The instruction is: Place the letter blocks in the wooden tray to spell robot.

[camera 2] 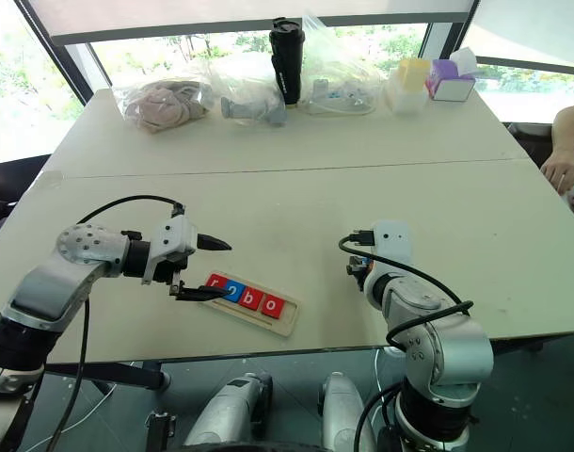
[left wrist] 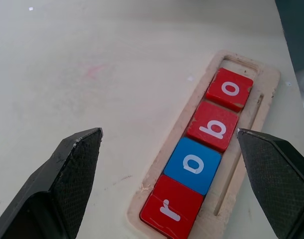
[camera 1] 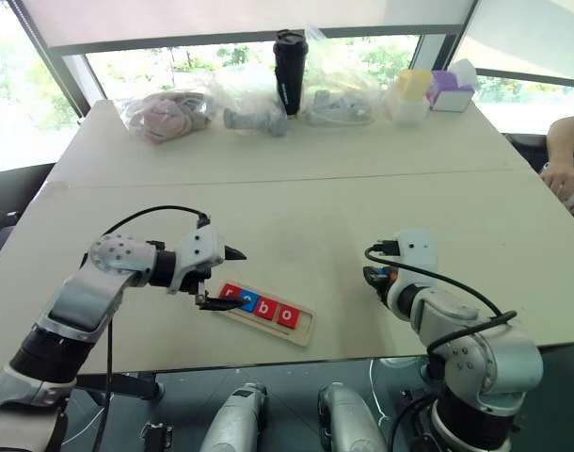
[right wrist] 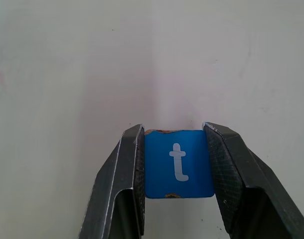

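Step in hand: fifth and last letter, "t", is picked and awaits placement; four of five are already seated.

Left end effector [camera 1: 215,279]: fingers spread wide apart, holding nothing, hovering just over the left end of the wooden tray [camera 1: 304,330]. In the left wrist view one finger stands either side of the tray.

Wooden tray: pale, thin, long board lying slightly askew on the worktop [camera 1: 296,212], near the front edge. Its shallow slot holds four letter blocks touching in a row: red r [left wrist: 173,210], blue o [left wrist: 193,165], red b [left wrist: 213,126], red o [left wrist: 229,88]. They read "robo". One bare space [left wrist: 241,63] remains at the far right end of the slot, beyond the last o.

Right end effector [right wrist: 174,172]: clamped on the blue t block [right wrist: 178,163] by two opposite edges, letter face towards the wrist camera, held above bare worktop well to the right of the tray.

Next move, as I judge it: carry the t leftwards to the open end space, letter upright to match the row, lower it flat against the last o. Risk: nudging the seated blocks, or setting the t tilted on the slot rim.
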`<state>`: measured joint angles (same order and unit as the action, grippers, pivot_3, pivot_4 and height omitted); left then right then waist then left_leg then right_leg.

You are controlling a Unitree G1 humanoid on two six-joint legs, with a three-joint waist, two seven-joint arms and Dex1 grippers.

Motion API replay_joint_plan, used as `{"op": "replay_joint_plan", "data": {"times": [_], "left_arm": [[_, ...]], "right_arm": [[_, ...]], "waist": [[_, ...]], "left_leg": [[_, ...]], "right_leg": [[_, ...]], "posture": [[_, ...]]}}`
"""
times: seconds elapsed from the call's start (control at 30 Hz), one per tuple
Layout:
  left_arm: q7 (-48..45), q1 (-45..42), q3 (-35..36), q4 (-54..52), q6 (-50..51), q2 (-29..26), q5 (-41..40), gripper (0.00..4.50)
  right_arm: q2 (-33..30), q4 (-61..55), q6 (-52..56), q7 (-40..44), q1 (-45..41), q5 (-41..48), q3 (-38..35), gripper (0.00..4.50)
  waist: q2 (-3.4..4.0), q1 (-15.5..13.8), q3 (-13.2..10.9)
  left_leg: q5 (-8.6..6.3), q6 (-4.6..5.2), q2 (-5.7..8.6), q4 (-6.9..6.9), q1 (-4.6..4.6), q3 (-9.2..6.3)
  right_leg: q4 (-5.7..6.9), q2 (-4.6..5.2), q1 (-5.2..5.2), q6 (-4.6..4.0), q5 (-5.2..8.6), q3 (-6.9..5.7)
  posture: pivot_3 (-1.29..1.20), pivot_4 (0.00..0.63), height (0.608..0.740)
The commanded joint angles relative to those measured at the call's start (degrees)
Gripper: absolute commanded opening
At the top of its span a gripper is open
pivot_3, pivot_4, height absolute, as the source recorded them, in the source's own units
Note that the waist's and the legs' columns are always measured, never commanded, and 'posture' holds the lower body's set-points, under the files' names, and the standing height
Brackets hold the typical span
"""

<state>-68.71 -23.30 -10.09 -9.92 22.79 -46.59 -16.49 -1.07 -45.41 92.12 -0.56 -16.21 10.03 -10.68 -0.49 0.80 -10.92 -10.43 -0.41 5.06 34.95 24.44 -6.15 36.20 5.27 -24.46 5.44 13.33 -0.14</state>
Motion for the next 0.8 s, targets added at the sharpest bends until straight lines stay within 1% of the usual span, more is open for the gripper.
{"op": "replay_joint_plan", "data": {"times": [0.03,0.07,0.1,0.13,0.17,0.23,0.27,0.3,0.33,0.4,0.5,0.57,0.63,0.8], "left_arm": [[-0.24,-0.78,0.59,-0.85,-1.32,0.01,0.15,4.50],[-0.17,-0.65,0.60,-1.00,-1.30,0.02,0.15,4.50],[-0.12,-0.56,0.60,-1.10,-1.30,0.02,0.14,4.50],[-0.06,-0.43,0.61,-1.23,-1.30,0.00,0.13,4.50],[-0.03,-0.35,0.61,-1.30,-1.30,-0.02,0.12,4.50],[0.00,-0.42,0.59,-1.12,-1.32,0.01,0.17,4.50],[-0.02,-0.56,0.55,-0.88,-1.40,0.05,0.25,4.50],[-0.02,-0.66,0.51,-0.70,-1.48,0.10,0.32,4.50],[-0.02,-0.79,0.42,-0.51,-1.57,0.17,0.42,4.50],[-0.01,-1.06,0.27,-0.24,-1.71,0.38,0.57,4.50],[-0.15,-1.22,0.34,-0.24,-1.68,0.48,0.73,4.50],[-0.31,-1.12,0.61,-0.55,-1.54,0.20,0.68,4.50],[-0.42,-0.96,0.86,-0.93,-1.36,-0.18,0.60,4.50],[-0.24,-0.33,1.57,-2.78,-0.23,-1.19,-0.01,4.50]], "right_arm": [[1.40,-2.88,0.38,-0.61,-0.16,0.10,-0.05,3.22],[0.38,-3.13,0.38,-0.01,-0.01,0.47,0.24,3.68],[-0.41,-3.29,0.38,0.43,0.07,0.73,0.43,4.30],[-4.83,-3.40,0.38,3.28,-0.58,2.01,0.01,4.41],[-8.02,-3.44,0.38,5.38,-1.06,2.95,-0.34,4.41],[-16.52,-2.22,-4.81,12.50,-1.75,5.85,-2.37,4.41],[-22.31,-1.01,-11.29,19.50,-0.35,7.98,-3.58,4.41],[-28.55,0.15,-19.69,28.19,2.41,9.94,-4.64,4.41],[-33.13,1.56,-25.73,35.55,5.48,12.01,-5.82,4.41],[-38.97,5.65,-35.93,45.67,11.46,13.78,-6.73,4.41],[-43.36,12.77,-48.31,52.70,17.09,11.98,-4.05,4.41],[-44.82,16.23,-55.26,55.50,18.56,10.07,-1.10,4.41],[-44.78,19.63,-59.53,56.33,18.14,9.17,0.94,4.41],[-43.69,30.41,-68.62,57.11,12.98,5.45,6.94,4.41]], "waist": [[0.00,0.00,0.00],[0.00,0.02,0.00],[0.01,0.01,0.00],[0.01,-0.05,-0.01],[0.02,-0.13,-0.01],[0.02,-0.16,-0.02],[0.02,-0.18,-0.02],[0.01,-0.18,-0.02],[0.00,-0.29,-0.02],[-0.08,-0.22,0.01],[-0.09,0.13,0.00],[-0.08,0.20,0.00],[-0.09,0.09,0.00],[-0.09,-0.17,-0.01]], "left_leg": [[0.00,0.00,0.00,-0.02,0.00,0.00],[0.00,0.00,0.00,-0.02,0.00,0.00],[0.00,0.00,0.00,-0.02,0.00,0.00],[0.00,0.00,0.00,-0.01,0.00,0.00],[0.00,0.00,0.00,0.01,0.00,0.00],[0.00,0.00,0.06,0.05,0.00,0.01],[0.00,0.00,0.07,0.07,0.02,0.01],[0.00,0.00,0.09,0.06,0.03,0.05],[-0.01,0.01,0.11,0.04,0.03,0.06],[-0.07,0.11,0.08,0.01,0.01,0.04],[-0.14,0.22,0.04,0.01,0.00,0.08],[-0.14,0.22,0.05,0.04,0.00,0.15],[-0.14,0.22,0.04,0.12,0.00,0.18],[-0.16,0.18,0.04,0.24,0.00,0.19]], "right_leg": [[0.00,0.00,-0.01,0.00,0.00,0.00],[0.00,0.00,-0.02,0.00,0.00,0.00],[0.00,0.00,-0.02,0.00,0.00,0.00],[-0.01,0.00,-0.01,0.00,0.00,0.00],[-0.03,0.00,0.02,0.00,0.00,-0.02],[-0.09,0.08,0.08,0.01,0.00,-0.05],[-0.10,0.09,0.09,0.02,0.01,-0.05],[-0.12,0.14,0.10,0.02,0.01,-0.05],[-0.14,0.17,0.13,0.07,0.04,-0.07],[-0.22,0.19,0.29,0.28,0.18,-0.20],[-0.19,0.18,0.26,0.50,0.11,-0.18],[-0.14,0.20,0.22,0.50,0.09,-0.12],[-0.12,0.21,0.23,0.27,0.16,-0.09],[-0.14,0.30,0.29,0.23,0.14,-0.09]], "posture": [[0.00,0.150,0.740],[0.00,0.150,0.740],[0.00,0.150,0.740],[0.00,0.150,0.740],[0.00,0.150,0.740],[0.00,0.150,0.740],[0.00,0.150,0.740],[0.00,0.150,0.740],[0.00,0.150,0.740],[0.00,0.150,0.740],[0.00,0.150,0.740],[0.00,0.150,0.740],[0.00,0.150,0.740],[0.00,0.150,0.740]]}}
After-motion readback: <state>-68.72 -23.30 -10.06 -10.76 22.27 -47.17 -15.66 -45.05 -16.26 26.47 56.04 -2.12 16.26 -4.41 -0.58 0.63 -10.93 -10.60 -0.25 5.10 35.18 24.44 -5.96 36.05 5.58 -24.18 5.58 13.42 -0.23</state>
